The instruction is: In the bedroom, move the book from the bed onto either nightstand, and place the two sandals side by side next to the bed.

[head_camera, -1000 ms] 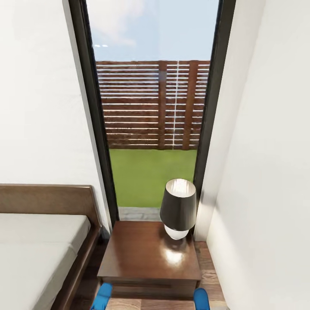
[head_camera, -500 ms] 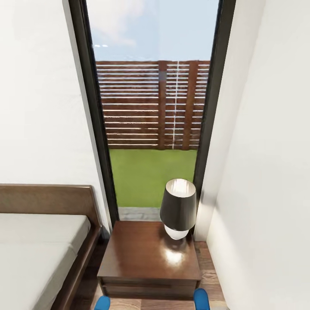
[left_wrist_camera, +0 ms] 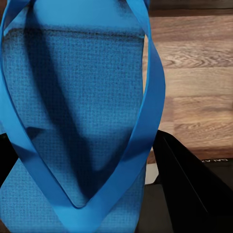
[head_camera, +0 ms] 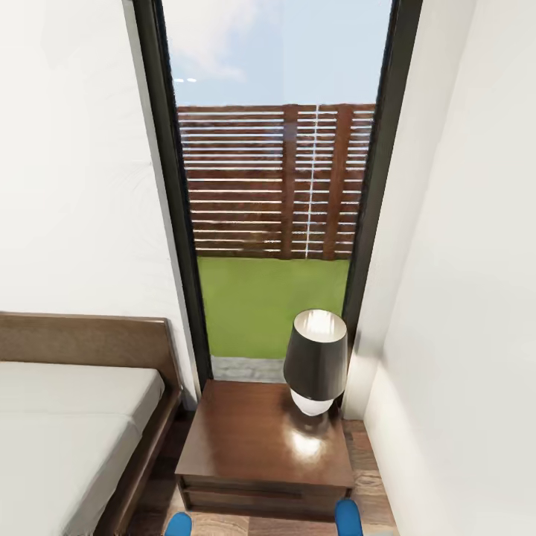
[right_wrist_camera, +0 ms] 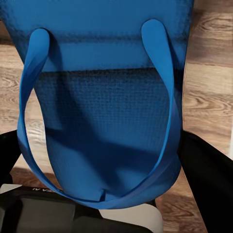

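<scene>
Two sandals are held: your left gripper point(left_wrist_camera: 82, 194) clamps one sandal point(left_wrist_camera: 73, 97), your right gripper point(right_wrist_camera: 104, 204) the other sandal point(right_wrist_camera: 104, 97). The nightstand point(head_camera: 260, 447) stands beside the bed point(head_camera: 67, 424).

No legible text — only cut-off, unreadable lettering fragments.

black claw fingers point(left_wrist_camera: 189, 189), white lettering

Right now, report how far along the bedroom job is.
Done: both sandals are picked up. The nightstand top carries a lamp and no book. In hand: the left gripper appears to hold one blue sandal, the right gripper the other sandal. Left: set both side by side on the floor by the bed.
</scene>
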### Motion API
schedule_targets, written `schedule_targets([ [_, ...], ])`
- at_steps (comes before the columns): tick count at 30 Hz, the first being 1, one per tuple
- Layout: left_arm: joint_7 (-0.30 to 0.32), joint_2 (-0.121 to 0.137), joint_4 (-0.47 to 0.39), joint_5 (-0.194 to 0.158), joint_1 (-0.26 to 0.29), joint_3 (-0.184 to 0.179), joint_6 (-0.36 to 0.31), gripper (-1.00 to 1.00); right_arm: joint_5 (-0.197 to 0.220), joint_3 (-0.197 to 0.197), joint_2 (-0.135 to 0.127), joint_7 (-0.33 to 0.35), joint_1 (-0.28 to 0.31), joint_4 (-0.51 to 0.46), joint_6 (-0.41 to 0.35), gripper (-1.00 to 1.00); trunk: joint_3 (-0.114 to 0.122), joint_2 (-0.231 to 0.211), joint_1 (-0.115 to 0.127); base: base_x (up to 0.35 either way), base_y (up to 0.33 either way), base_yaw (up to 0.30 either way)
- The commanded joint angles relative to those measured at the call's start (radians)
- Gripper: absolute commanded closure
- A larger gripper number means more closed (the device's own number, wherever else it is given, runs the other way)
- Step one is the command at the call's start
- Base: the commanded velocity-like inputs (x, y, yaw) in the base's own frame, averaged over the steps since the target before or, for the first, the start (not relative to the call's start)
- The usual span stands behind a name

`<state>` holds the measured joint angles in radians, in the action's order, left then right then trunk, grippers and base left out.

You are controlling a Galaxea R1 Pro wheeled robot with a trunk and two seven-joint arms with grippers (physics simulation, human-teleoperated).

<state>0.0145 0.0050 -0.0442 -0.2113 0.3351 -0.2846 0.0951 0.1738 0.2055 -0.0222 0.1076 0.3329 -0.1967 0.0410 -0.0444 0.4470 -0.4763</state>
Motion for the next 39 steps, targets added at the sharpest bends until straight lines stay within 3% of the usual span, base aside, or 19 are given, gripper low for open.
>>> schedule_targets([
  [1, 0.002, 0.0, 0.001, -0.008, 0.001, -0.009, 0.003, 1.0, 0.012, 0.007, -0.001, 0.003, 0.001, 0.001, 0.003, 1.0, -0.002, 0.002, -0.001, 0.0, 0.0, 0.244],
  [22, 0.001, -0.002, 0.001, -0.003, 0.001, -0.013, 0.003, 1.0, 0.012, 0.007, -0.002, 0.004, 0.001, 0.0, 0.003, 1.0, -0.002, 0.002, -0.001, -0.003, -0.005, 0.27],
  [39, -0.001, -0.009, 0.001, -0.001, 0.001, -0.015, 0.001, 1.0, 0.015, 0.005, -0.003, -0.002, 0.001, 0.004, 0.003, 1.0, -0.002, 0.002, -0.001, -0.03, -0.04, 0.037],
])
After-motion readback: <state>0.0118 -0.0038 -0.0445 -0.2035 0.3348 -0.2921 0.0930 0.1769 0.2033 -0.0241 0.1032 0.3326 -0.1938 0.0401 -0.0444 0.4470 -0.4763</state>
